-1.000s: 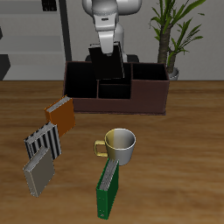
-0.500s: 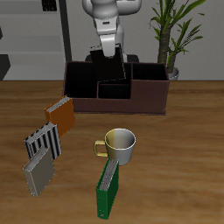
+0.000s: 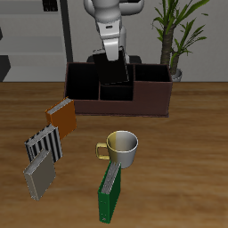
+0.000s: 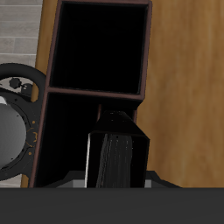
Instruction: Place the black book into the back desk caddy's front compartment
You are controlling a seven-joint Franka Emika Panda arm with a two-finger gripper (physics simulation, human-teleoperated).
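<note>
Black book (image 3: 117, 69) hangs upright in the gripper (image 3: 113, 55), clamped at its top edge, w/ its lower end down among the middle cells of the back desk caddy (image 3: 151, 100). In the wrist view the book (image 4: 115, 159) shows end-on betw. the fingers, dark partitions around it; can't tell for sure from either view which small cell it's over, or whether the bottom edge has touched the floor of the cell yet.

Step in hand, as I read it: insertion, i.e. lowering the book into the front compartment (image 3: 113, 93), the small square cell against the caddy's long front wall. Carry looks done, release not yet.

Next move calls for: check the book sits over the front cell & not the one behind it, keep it vertical so it clears the partitions, ease down till it rests, then let go and lift straight up.

On the tabletop (image 3: 187, 169) nearer the front: orange book (image 3: 61, 114), green book (image 3: 109, 191), mug (image 3: 122, 149), the last two well apart from the caddy, the orange book right by its front-left corner.
</note>
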